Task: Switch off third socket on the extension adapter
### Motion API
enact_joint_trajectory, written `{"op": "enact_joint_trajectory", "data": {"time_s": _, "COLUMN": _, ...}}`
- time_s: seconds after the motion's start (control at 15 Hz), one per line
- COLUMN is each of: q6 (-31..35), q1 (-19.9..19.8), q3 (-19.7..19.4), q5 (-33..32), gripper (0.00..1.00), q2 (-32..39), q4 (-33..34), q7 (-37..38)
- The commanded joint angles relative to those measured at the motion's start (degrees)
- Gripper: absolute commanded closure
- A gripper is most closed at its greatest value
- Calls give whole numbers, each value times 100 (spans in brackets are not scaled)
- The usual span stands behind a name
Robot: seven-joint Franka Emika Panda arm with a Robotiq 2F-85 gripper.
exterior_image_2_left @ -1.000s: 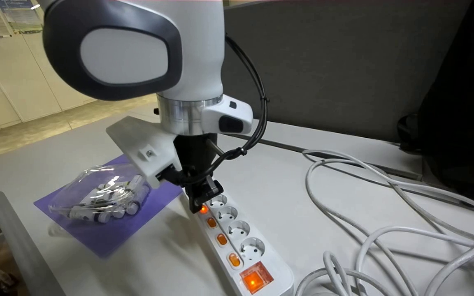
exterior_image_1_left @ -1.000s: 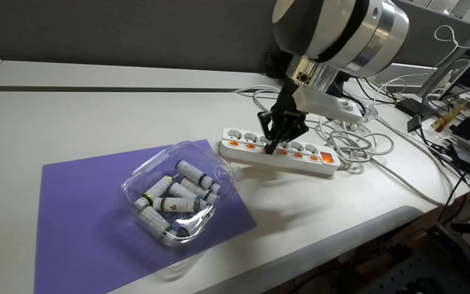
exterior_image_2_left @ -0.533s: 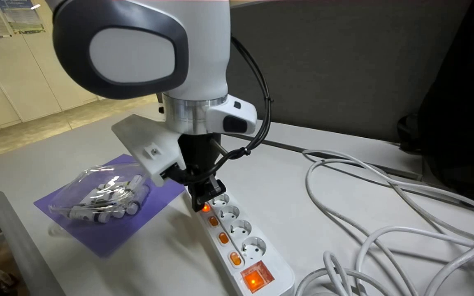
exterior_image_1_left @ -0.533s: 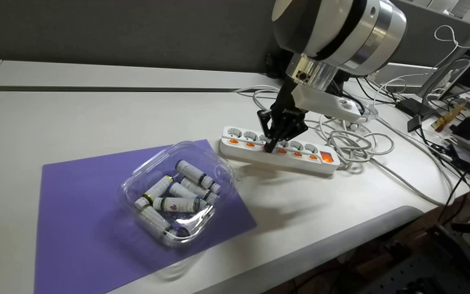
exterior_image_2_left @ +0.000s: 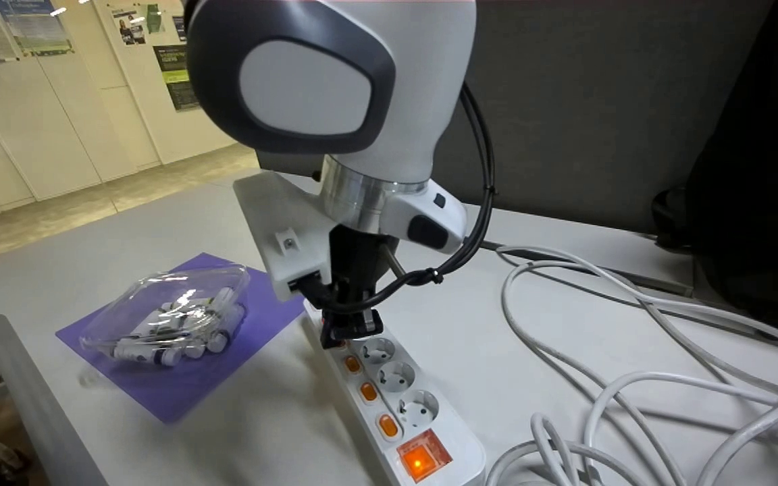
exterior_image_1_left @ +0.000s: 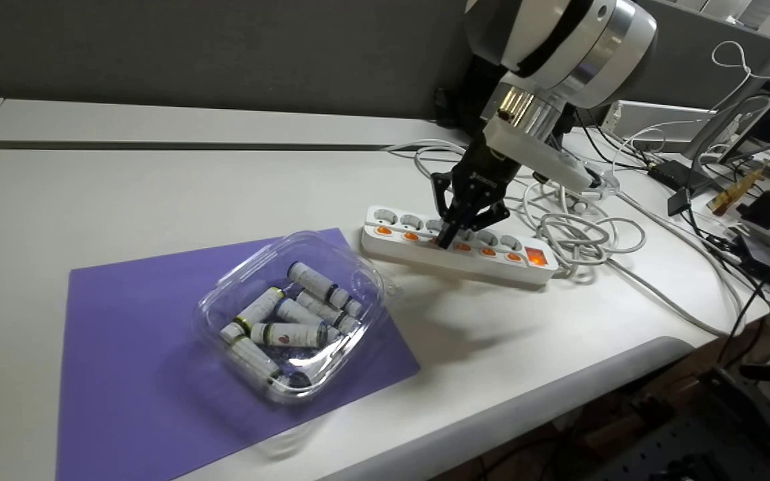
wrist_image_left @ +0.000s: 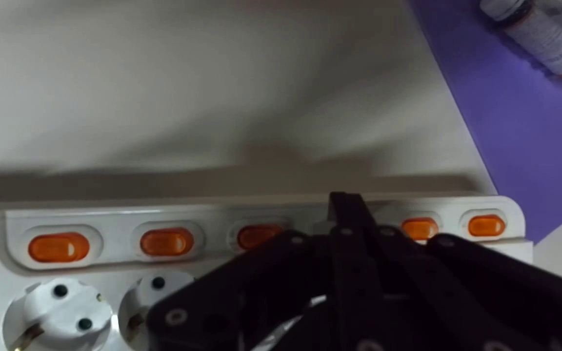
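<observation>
The extension adapter (exterior_image_1_left: 465,264) is a long white strip lying on the table. It also shows in an exterior view (exterior_image_2_left: 453,425) and in the wrist view (wrist_image_left: 120,217). It has a row of sockets, a row of orange switches and a lit main switch (exterior_image_2_left: 423,457). My gripper (exterior_image_1_left: 444,242) is shut and empty, tilted, its tips down at the switch row. In an exterior view the gripper (exterior_image_2_left: 329,343) covers most of one switch. In the wrist view the gripper tips (wrist_image_left: 347,197) hide the third switch from the purple-sheet end. Contact and that switch's state cannot be told.
A clear plastic tray (exterior_image_1_left: 291,384) of small bottles stands on a purple sheet (exterior_image_1_left: 138,401) beside the strip's far end. Loose white cables (exterior_image_1_left: 585,240) lie by its main-switch end. A dark grey partition (exterior_image_2_left: 598,121) runs along the back.
The arm and wrist have tilted over, moving right in an exterior view, while the fingertips stay near the same switch. The lit switch at the tips is now mostly hidden. The strip has shifted slightly.
</observation>
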Motion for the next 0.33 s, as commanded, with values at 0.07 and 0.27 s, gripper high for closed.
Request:
{"op": "enact_joint_trajectory", "data": {"time_s": 0.07, "q6": -295, "q1": -1, "q3": -142, "q5": 92, "gripper": 100, "q2": 506, "q4": 458, "q7": 359}}
{"op": "enact_joint_trajectory", "data": {"time_s": 0.27, "q6": -636, "q1": 57, "q3": -153, "q5": 75, "gripper": 100, "q2": 254, "q4": 424, "q7": 502}}
